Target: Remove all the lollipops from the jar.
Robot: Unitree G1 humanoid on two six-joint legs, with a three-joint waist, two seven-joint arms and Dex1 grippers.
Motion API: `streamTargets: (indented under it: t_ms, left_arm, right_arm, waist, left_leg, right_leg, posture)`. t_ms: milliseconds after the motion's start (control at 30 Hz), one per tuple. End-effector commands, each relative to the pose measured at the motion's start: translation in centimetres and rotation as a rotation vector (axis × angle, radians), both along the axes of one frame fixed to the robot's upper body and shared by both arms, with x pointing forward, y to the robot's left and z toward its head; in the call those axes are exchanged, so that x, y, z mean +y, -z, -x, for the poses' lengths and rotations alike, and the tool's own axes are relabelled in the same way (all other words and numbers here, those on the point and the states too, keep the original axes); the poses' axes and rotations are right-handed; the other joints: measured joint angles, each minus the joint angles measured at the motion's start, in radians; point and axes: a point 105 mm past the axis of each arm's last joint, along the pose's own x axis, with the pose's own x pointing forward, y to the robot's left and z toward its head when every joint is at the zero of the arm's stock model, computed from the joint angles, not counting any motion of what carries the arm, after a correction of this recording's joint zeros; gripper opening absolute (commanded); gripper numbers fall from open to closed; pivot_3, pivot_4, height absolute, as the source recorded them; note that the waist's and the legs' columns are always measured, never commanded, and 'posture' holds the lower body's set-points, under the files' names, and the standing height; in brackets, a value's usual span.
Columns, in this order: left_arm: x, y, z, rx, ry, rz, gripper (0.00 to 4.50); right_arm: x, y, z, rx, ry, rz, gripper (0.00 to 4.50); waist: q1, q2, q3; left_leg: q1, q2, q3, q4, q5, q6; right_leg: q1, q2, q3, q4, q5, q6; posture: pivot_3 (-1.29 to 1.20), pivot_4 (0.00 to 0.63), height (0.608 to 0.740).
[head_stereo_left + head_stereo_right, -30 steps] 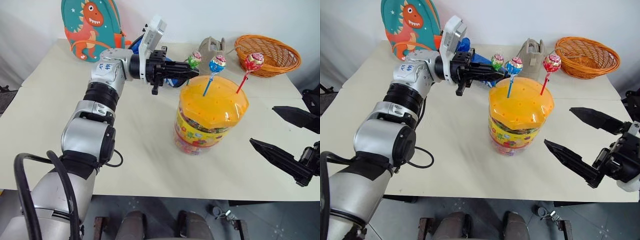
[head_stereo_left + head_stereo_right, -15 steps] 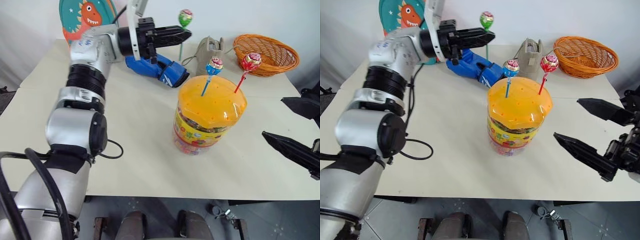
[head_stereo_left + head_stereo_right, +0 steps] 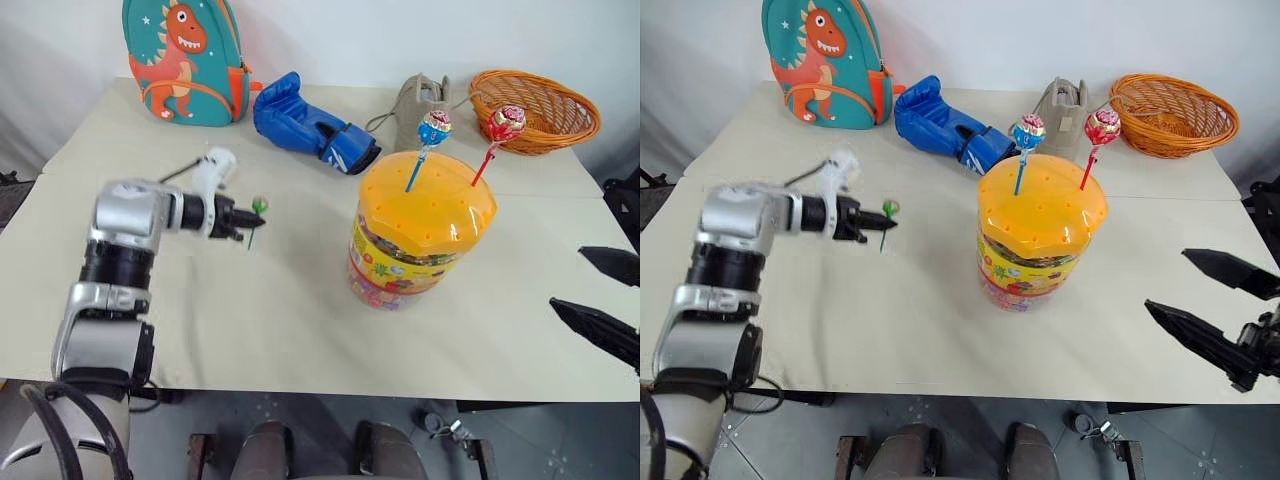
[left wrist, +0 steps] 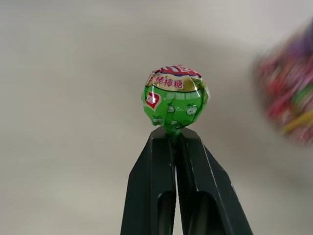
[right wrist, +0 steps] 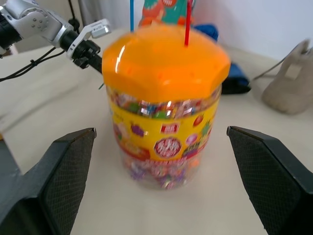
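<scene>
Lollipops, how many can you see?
3. The green lollipop is pinched in the left gripper over the table. The blue lollipop and red lollipop stand in the jar lid.

Jar [image 3: 420,240]: clear tub, candy-print label, orange holed dome lid, upright right of centre. Blue lollipop [image 3: 433,129] and red lollipop [image 3: 506,122] stand tilted in the lid. Green lollipop [image 3: 258,207] held above the table, well left of the jar.
</scene>
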Motion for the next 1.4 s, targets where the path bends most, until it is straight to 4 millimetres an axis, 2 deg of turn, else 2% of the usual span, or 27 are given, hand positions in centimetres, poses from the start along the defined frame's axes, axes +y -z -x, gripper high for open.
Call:
streamTargets:
  t_ms: [33, 167, 333, 467, 533, 600, 667, 733, 800, 900, 1000, 1133, 1400]
  left_arm:
    - [-0.6, -0.6, 0.9, 0.015, -0.032, 0.007, 0.26]
    - [-0.1, 0.9, 1.5, 0.107, -0.116, 0.013, 1.29]
    - [0.1, 0.3, 1.7, 0.121, -0.141, 0.036, 2.71]
    - [0.4, -2.0, 1.1, 0.047, -0.115, 0.023, 3.87]
    - [-0.2, -4.8, 1.1, -0.036, -0.029, 0.032, 4.49]
    - [-1.3, -7.3, 1.6, -0.131, 0.091, 0.055, 4.49]
    - [-2.3, -8.9, 2.4, -0.203, 0.208, 0.07, 4.49]
    - [-3.9, -11.4, 3.8, -0.401, 0.392, 0.106, 4.49]
    - [-4.4, -11.9, 4.9, -0.451, 0.506, 0.118, 4.49]
    - [-5.7, -13.3, 5.8, -0.57, 0.649, 0.234, 4.49]
    - [-6.9, -13.9, 5.9, -0.661, 0.753, 0.313, 4.49]
    - [-9.0, -14.2, 5.6, -0.699, 0.849, 0.394, 4.49]
    - [-12.5, -14.1, 5.4, -0.682, 0.951, 0.467, 4.49]
  right_arm:
    - [0.2, -0.5, -0.3, -0.027, -0.019, 0.031, 4.5]
    - [0.3, -0.6, -0.5, -0.036, -0.031, 0.034, 4.5]
    - [0.5, -0.7, -0.4, -0.037, -0.036, 0.038, 4.5]
    - [0.4, -1.0, -0.2, -0.045, -0.023, 0.047, 4.5]
    - [0.2, -1.3, -0.1, -0.055, -0.008, 0.052, 4.5]
    - [0.4, -1.6, -0.1, -0.075, -0.008, 0.05, 4.5]
    - [0.6, -2.0, 0.0, -0.09, -0.012, 0.048, 4.5]
    - [1.0, -2.3, 0.1, -0.105, -0.021, 0.058, 4.5]
    - [1.3, -2.5, 0.2, -0.113, -0.025, 0.056, 4.5]
    - [1.8, -2.3, 0.6, -0.118, -0.045, 0.066, 4.5]
    - [1.8, -2.3, 0.7, -0.138, -0.041, 0.064, 4.5]
    - [2.4, -2.5, 1.1, -0.17, -0.092, 0.048, 4.5]
    - [3.9, -3.8, 1.6, -0.216, -0.165, 0.028, 4.5]
  waist:
    - [0.001, 0.0, 0.0]
    - [0.001, 0.0, 0.0]
    - [0.001, 0.0, 0.0]
    - [0.001, 0.0, 0.0]
    - [0.001, 0.0, 0.0]
    - [0.005, 0.0, 0.0]
    - [0.004, 0.0, 0.0]
    - [0.003, 0.002, -0.001]
    - [0.002, 0.002, 0.0]
    - [0.002, 0.002, 0.0]
    - [0.005, 0.002, 0.0]
    - [0.007, 0.001, 0.0]
    - [0.003, 0.001, 0.0]
  left_leg:
    - [0.0, 0.0, 0.0, 0.0, 0.0, 0.0]
    - [0.001, 0.0, 0.0, 0.001, 0.0, 0.0]
    - [0.001, 0.0, 0.0, 0.001, 0.0, 0.0]
    - [0.001, 0.0, 0.0, 0.001, 0.0, 0.0]
    - [0.001, 0.0, 0.001, 0.001, 0.0, 0.0]
    - [0.001, 0.0, 0.001, 0.001, 0.0, 0.0]
    - [0.001, 0.0, 0.001, 0.001, 0.0, 0.0]
    - [0.001, 0.0, 0.002, 0.001, 0.0, 0.0]
    - [0.001, 0.0, 0.002, 0.001, 0.0, 0.0]
    - [0.001, 0.0, 0.002, 0.001, 0.0, 0.0]
    - [0.001, 0.0, 0.002, 0.004, 0.0, 0.0]
    - [0.0, 0.0, 0.001, 0.006, -0.001, 0.001]
    - [0.0, 0.0, 0.001, 0.007, -0.001, 0.002]
  right_leg:
    - [0.0, 0.0, 0.0, 0.001, 0.0, 0.0]
    - [0.0, 0.0, 0.0, 0.002, 0.0, 0.0]
    - [0.0, 0.0, 0.001, 0.002, 0.0, 0.0]
    - [0.0, 0.0, 0.001, 0.002, 0.0, 0.0]
    - [0.0, 0.0, 0.001, 0.002, 0.0, 0.0]
    - [0.0, 0.0, 0.001, 0.002, 0.0, 0.0]
    - [0.0, 0.0, 0.001, 0.002, 0.0, 0.0]
    - [0.0, 0.0, 0.001, 0.002, 0.0, 0.0]
    - [0.0, 0.0, 0.001, 0.002, 0.0, 0.0]
    - [0.0, 0.0, 0.002, 0.002, 0.0, 0.0]
    - [0.0, 0.0, 0.001, 0.003, 0.0, 0.0]
    - [0.001, 0.0, 0.001, 0.004, 0.0, 0.0]
    - [0.001, 0.0, 0.001, 0.004, 0.0, 0.0]
  posture:
    - [0.0, 0.15, 0.74]
    - [0.0, 0.15, 0.74]
    - [0.0, 0.15, 0.74]
    - [0.0, 0.15, 0.74]
    - [0.0, 0.15, 0.74]
    - [0.0, 0.15, 0.74]
    - [0.0, 0.15, 0.74]
    - [0.0, 0.15, 0.74]
    - [0.0, 0.15, 0.74]
    - [0.0, 0.15, 0.74]
    - [0.0, 0.15, 0.74]
    - [0.0, 0.15, 0.74]
    - [0.0, 0.15, 0.74]
